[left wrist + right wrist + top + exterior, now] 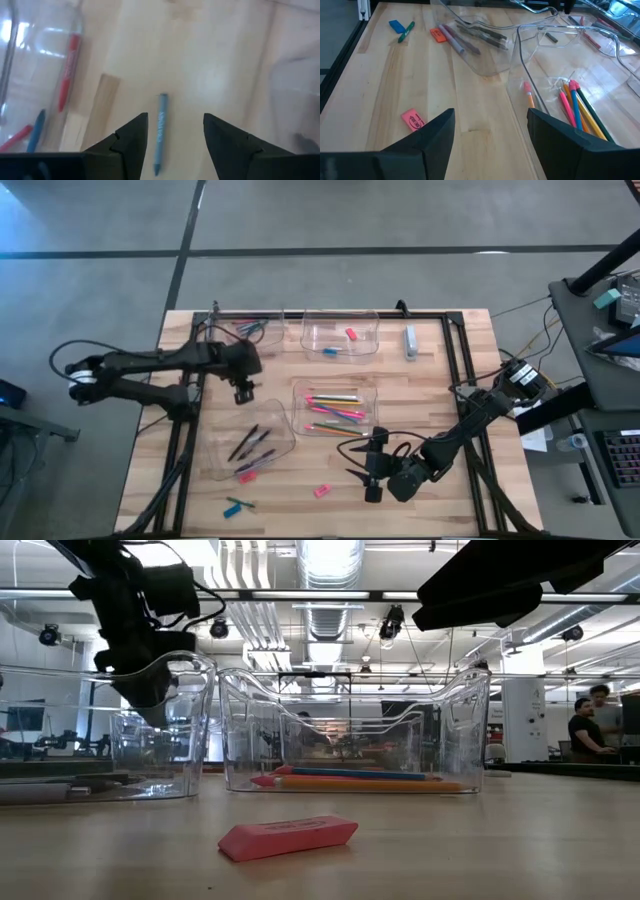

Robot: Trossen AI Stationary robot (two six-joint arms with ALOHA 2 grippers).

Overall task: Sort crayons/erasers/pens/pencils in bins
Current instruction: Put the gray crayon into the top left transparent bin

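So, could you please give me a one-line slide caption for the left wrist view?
Open left gripper poised above a blue crayon on the table, beside a bin holding more crayons.

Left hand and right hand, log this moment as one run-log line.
left hand: open, above loose blue crayon | right hand: open, empty, near pink eraser | pencil bin: holds pencils

Wooden table (440, 480), light butcher-block top with a black frame. Directly on it: four clear bins (340, 332); a pink eraser (321, 491) near the front edge; a blue eraser (231, 511) just beside a green crayon (243, 503); a blue crayon (160, 134) lying loose; a pale blue-grey oblong block (410, 341).
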